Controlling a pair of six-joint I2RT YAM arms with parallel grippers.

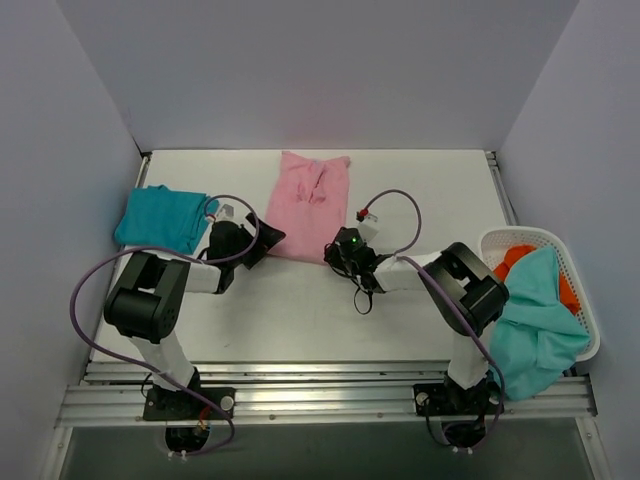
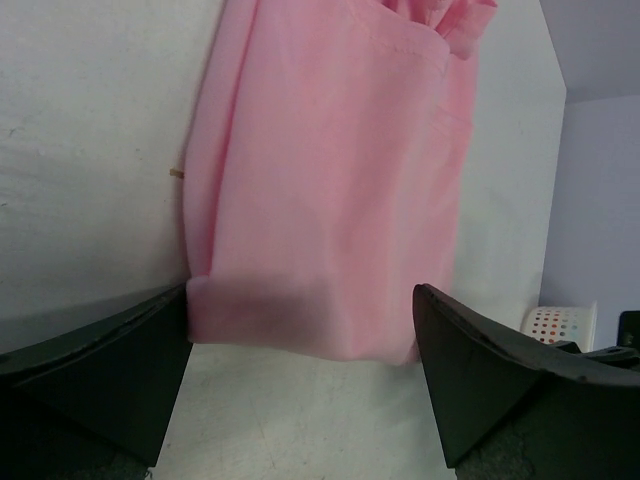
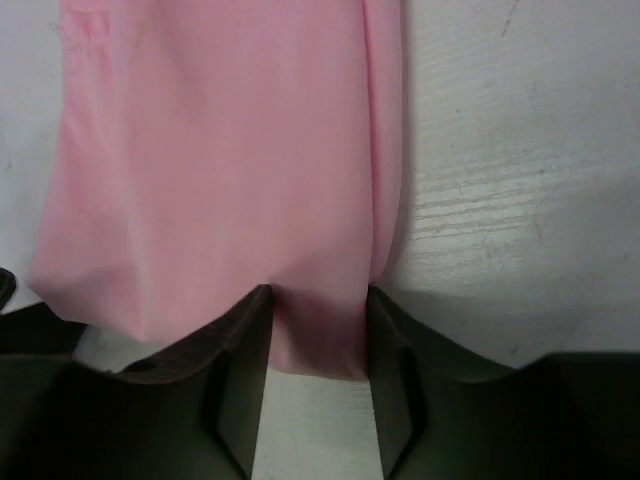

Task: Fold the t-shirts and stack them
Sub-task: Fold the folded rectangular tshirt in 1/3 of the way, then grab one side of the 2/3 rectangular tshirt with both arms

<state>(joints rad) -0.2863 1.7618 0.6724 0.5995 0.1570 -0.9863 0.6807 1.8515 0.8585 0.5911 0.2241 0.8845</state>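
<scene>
Gripper check at near hem of pink t-shirt (image 1: 308, 205); sides folded in, hem fold not yet begun.

Found left gripper (image 2: 300, 300) wide apart, straddling hem, clamping nothing. Found right gripper (image 3: 315, 295) half drawn in around hem corner; cannot confirm firm clamp. Noted shirt flat on table (image 1: 300, 320), mid-far. Risk of skewed fold if lifted on one side only; of slipped hem if pinched shallowly. Hem contact legible from wrists only; teal t-shirt (image 1: 160, 218), far left, and whole shirt outline from above only.
</scene>
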